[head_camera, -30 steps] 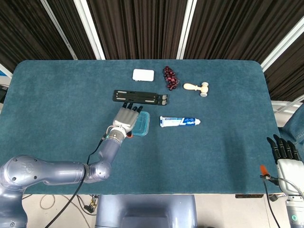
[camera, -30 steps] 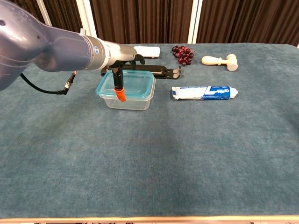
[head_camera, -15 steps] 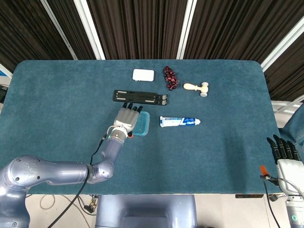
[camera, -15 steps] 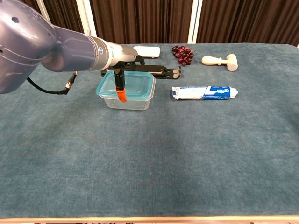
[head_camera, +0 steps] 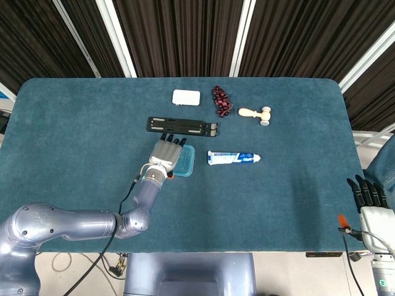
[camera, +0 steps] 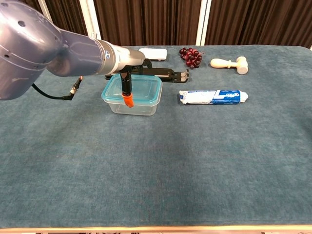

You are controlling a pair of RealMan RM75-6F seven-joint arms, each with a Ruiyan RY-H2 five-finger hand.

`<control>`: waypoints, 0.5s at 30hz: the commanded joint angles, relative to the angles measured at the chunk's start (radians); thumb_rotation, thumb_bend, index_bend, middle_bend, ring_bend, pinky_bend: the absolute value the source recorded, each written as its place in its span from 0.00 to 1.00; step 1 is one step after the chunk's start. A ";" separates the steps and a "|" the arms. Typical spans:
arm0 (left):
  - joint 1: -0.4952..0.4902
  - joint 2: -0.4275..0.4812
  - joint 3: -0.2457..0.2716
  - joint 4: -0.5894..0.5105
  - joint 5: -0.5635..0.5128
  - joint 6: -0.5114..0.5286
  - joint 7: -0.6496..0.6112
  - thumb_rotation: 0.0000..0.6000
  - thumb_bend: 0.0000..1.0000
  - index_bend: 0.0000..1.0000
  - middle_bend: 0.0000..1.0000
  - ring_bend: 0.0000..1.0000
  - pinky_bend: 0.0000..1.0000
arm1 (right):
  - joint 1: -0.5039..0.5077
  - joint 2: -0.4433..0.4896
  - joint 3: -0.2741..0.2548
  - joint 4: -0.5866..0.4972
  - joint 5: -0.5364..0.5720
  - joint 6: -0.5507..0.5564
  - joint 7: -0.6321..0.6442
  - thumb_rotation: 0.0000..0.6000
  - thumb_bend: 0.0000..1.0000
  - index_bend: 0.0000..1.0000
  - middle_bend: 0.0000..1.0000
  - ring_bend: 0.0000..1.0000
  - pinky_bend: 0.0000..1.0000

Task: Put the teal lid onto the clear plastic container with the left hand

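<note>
The teal lid [head_camera: 186, 160] [camera: 145, 87] lies level on top of the clear plastic container [camera: 139, 107] near the table's middle. My left hand [head_camera: 165, 153] lies flat over the lid's left part, fingers stretched toward the far side. In the chest view its thumb with an orange tip [camera: 127, 100] hangs down in front of the container's near wall. The forearm hides the rest of the hand there. My right hand [head_camera: 370, 198] hangs off the table's near right corner, fingers straight and holding nothing.
A black folding stand [head_camera: 182, 126] lies just behind the container. A toothpaste tube [head_camera: 233, 158] lies to its right. Further back are a white box [head_camera: 186, 97], dark grapes [head_camera: 221, 100] and a wooden mallet [head_camera: 256, 113].
The left hand and forearm have sunk slightly, and the container with its lid has shifted a little to the right. The right hand has not moved.
</note>
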State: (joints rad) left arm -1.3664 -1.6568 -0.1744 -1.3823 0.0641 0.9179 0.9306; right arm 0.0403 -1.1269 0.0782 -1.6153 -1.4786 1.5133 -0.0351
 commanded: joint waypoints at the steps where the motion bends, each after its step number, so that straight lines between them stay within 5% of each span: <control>1: -0.001 -0.002 -0.001 0.000 -0.001 0.002 0.006 1.00 0.34 0.03 0.26 0.00 0.00 | 0.000 0.000 0.000 0.000 0.001 0.000 0.000 1.00 0.36 0.07 0.00 0.01 0.00; 15: 0.009 -0.004 -0.005 -0.006 0.006 0.010 0.021 1.00 0.34 0.03 0.26 0.00 0.00 | 0.000 -0.001 0.001 -0.001 0.002 0.001 -0.002 1.00 0.36 0.07 0.00 0.01 0.00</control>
State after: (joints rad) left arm -1.3582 -1.6614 -0.1796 -1.3876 0.0696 0.9272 0.9510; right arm 0.0398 -1.1276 0.0795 -1.6164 -1.4766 1.5142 -0.0369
